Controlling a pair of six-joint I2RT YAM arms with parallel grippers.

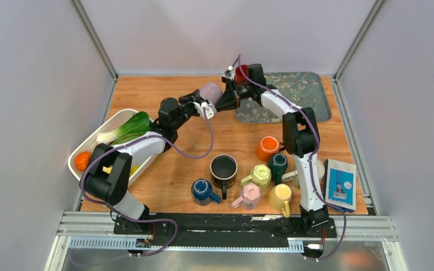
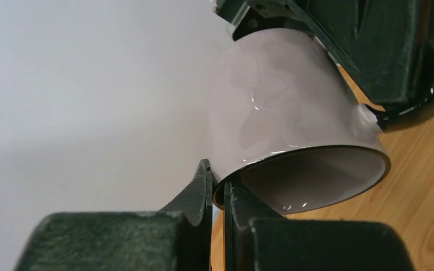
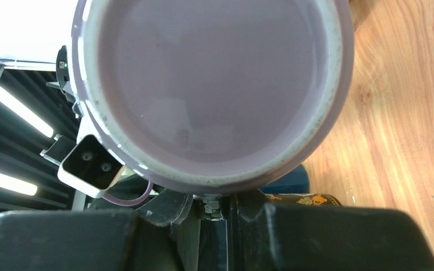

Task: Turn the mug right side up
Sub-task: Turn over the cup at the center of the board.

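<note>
— Where is the mug (image 1: pixel 210 91) found?
— It is held clear of the table (image 1: pixel 164 169), towards the far middle, tilted between the two arms. Its mouth is turned towards the left wrist camera and its base towards the right one.
— How is the left gripper (image 2: pixel 217 180) set?
— It is clenched almost to nothing on the rim, with one finger laid outside the wall and one inside.
— And the right gripper (image 3: pixel 212 206)?
— It is clamped narrowly at the mug's side, seemingly on the handle, though the exact contact is hidden.
— How is the turn best done?
— A pinch on a thin glazed rim is judged slippery. The mug should be rotated slowly until the mouth is faced up. One grip should be released only once the other is proved firm, and the mug then lowered onto bare wood.
</note>
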